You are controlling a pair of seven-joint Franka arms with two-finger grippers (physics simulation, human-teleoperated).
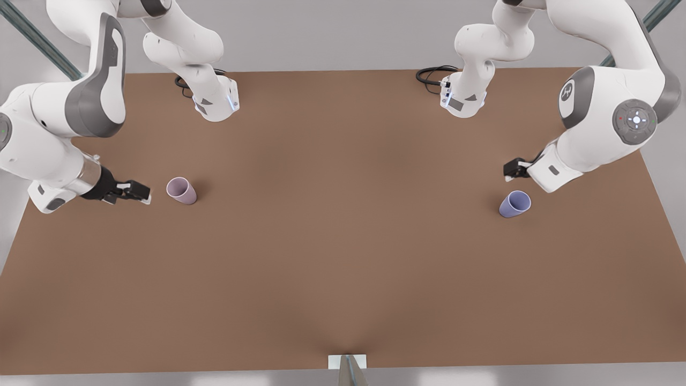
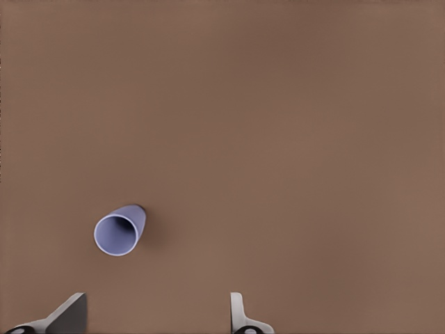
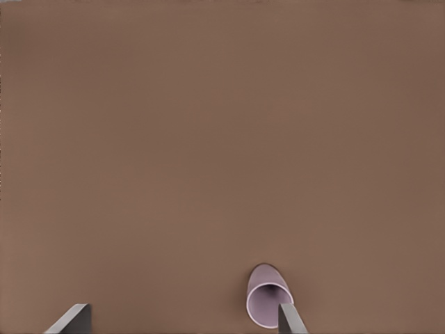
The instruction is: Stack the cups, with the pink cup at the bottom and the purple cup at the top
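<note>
While fingers gape empty on left gripper (image 1: 509,170) and right gripper (image 1: 140,192), light, rigid purple cup (image 1: 515,203) and pink cup (image 1: 181,190), upright on brown surface (image 1: 343,241), best pinched across rim.

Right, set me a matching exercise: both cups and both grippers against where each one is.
1 pink cup
2 purple cup
3 left gripper
4 right gripper

A near the purple cup, jaws open
B front view's left, standing mouth up
C near the pink cup, jaws open
D front view's right, standing mouth up

Pairs: 1-B, 2-D, 3-A, 4-C
</note>
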